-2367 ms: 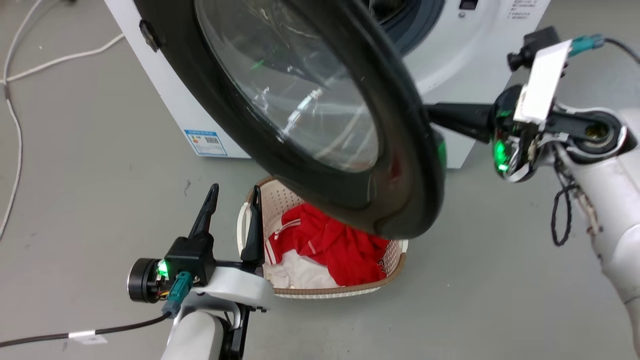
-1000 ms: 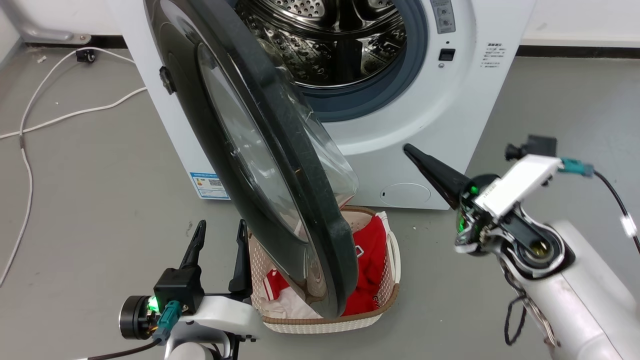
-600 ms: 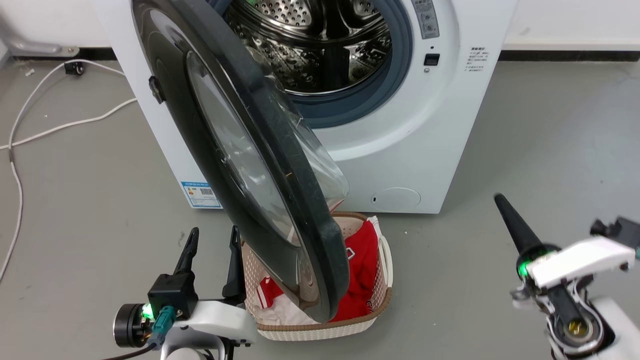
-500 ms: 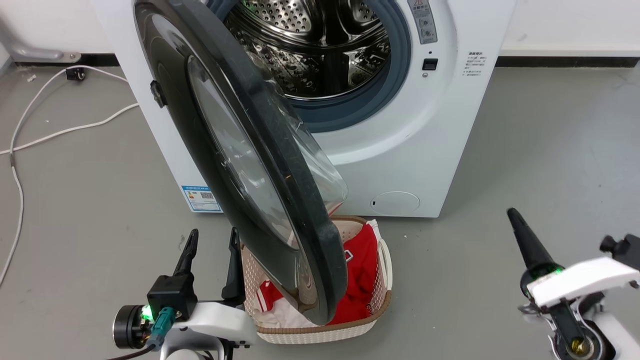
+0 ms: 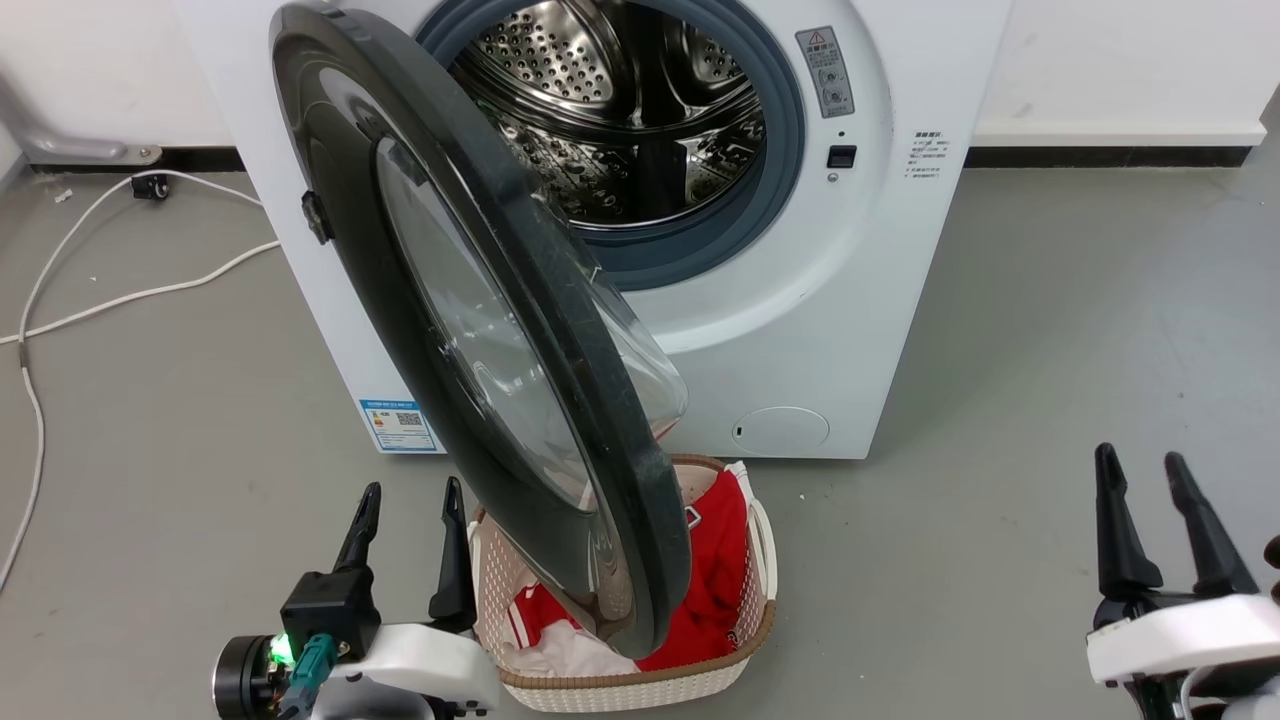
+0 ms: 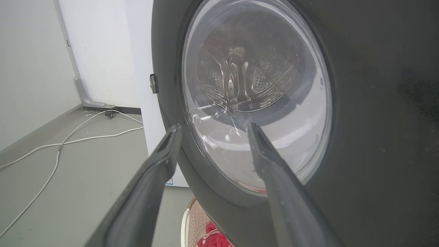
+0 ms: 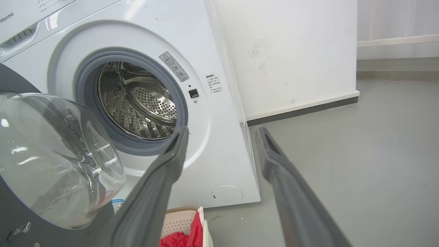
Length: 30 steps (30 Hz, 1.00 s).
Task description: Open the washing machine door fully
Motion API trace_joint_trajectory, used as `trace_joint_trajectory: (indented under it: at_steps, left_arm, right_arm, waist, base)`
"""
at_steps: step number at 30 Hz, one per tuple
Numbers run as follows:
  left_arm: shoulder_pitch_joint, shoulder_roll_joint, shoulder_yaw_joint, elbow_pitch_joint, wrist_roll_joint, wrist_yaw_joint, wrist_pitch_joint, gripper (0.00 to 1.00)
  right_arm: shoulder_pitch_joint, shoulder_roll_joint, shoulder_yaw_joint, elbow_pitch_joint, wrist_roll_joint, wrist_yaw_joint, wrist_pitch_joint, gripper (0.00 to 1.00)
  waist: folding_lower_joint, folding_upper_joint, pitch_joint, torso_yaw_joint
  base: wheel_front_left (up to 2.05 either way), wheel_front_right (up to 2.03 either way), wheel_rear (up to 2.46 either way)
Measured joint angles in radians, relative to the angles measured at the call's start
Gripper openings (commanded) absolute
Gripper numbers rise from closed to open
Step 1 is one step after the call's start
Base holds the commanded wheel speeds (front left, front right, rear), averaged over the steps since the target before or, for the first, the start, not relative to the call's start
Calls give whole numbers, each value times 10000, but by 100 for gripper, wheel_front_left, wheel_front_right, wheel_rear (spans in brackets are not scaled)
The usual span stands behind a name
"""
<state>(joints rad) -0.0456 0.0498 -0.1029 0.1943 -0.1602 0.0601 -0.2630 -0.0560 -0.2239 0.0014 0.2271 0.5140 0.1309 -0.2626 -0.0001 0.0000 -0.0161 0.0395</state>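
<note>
1. Nearest you, at the lower left, your left fingers (image 5: 358, 535) stand spread with nothing between them, just beside the outer face of the washing machine door (image 5: 560, 330). At the lower right your right fingers (image 5: 1113, 520) are spread as well, empty, above bare floor (image 5: 1050, 330) and well apart from the door.
2. Between the two arms a pale woven laundry basket (image 5: 745, 640) sits on the floor. It holds a red garment (image 5: 715, 540) and some white cloth.
3. The door hangs over that basket. It is hinged at the washer's left edge and stands swung out from the opening, nearly edge-on to you. Its clear glass bowl (image 5: 470, 330) bulges toward the washer side, and its lower rim hides part of the basket from your head view.
4. Behind it the white washer (image 5: 860, 300) stands on the floor. The steel drum (image 5: 620, 110) is exposed inside the grey rubber ring (image 5: 780, 150). A small round service flap (image 5: 780, 430) sits low on the front, and a blue label (image 5: 400, 425) is low at the left.
5. The floor is smooth, matte grey, and a white cable (image 5: 150, 292) trails across it at the left.
6. Farthest back, a white wall (image 5: 1100, 60) meets the floor along a dark skirting strip (image 5: 1100, 156). In the right wrist view the wall has faint scuffs.
</note>
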Motion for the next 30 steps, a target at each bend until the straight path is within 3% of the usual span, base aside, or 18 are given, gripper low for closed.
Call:
trace_joint_trajectory:
  at_steps: [7,12,30]
  left_arm:
    - [58,0,96,0,8,13,0,100]
    - [66,0,134,6,77,-2,0,100]
    - [68,0,245,0,253,-75,0,100]
  right_arm:
    - [945,1070,-993,-2247,-3423,2,84,100]
    - [1569,1394,-894,-3172,-4489,0,355,100]
    - [2171,1708,-690,-2961,-4266,2,476,100]
  waist:
    - [0,0,-57,-30]
    - [0,0,-66,-33]
    - [0,0,-76,-83]
  base:
    - [0,0,0]
    - [0,0,0]
    - [0,0,0]
